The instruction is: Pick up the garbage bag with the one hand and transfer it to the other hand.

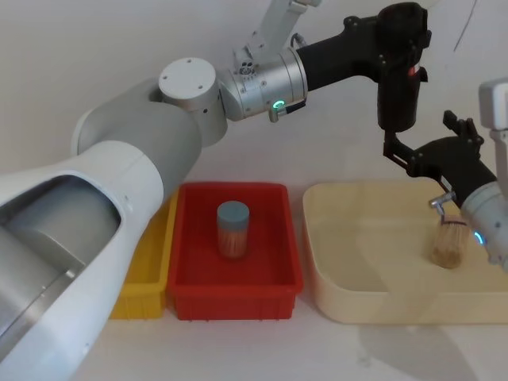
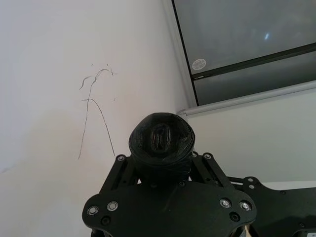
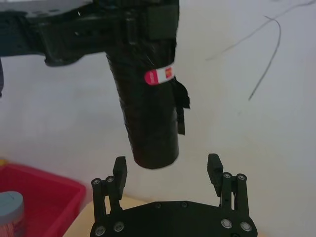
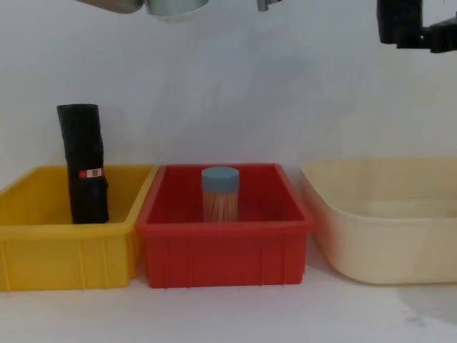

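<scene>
Left pincer (image 1: 403,36) clamped, right pincer (image 3: 167,167) spread

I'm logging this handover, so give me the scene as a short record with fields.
left gripper: shut on the garbage bag, holding it upright in the air
right gripper: open, straddling the bag's lower end, not touching it
second roll: upright in the yellow bin
red bin: holds a jar with a blue lid
handover: not yet done
</scene>
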You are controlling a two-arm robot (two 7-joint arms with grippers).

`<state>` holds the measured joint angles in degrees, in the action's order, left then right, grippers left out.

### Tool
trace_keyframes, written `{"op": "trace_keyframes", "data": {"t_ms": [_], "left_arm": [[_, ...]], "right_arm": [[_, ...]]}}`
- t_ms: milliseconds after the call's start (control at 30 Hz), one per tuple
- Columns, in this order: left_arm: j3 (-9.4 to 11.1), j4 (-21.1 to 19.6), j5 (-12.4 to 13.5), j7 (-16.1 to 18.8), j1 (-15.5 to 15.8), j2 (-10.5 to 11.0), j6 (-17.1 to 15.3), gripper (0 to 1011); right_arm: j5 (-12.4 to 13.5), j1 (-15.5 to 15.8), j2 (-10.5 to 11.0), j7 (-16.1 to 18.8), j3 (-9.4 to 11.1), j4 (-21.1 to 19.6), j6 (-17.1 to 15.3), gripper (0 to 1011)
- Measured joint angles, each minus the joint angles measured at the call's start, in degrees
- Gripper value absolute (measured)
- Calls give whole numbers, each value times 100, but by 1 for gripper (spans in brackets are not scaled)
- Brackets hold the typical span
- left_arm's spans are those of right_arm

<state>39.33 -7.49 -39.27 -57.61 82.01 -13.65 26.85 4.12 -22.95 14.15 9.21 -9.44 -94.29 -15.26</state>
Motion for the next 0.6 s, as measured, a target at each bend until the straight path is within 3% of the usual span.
{"op": "trace_keyframes", "data": {"t_ms": [600], "left_arm": [[10, 42, -11, -15, 19, -16, 18, 355]], "right_arm": [[-177, -552, -219, 50, -126, 500, 221, 999]]}}
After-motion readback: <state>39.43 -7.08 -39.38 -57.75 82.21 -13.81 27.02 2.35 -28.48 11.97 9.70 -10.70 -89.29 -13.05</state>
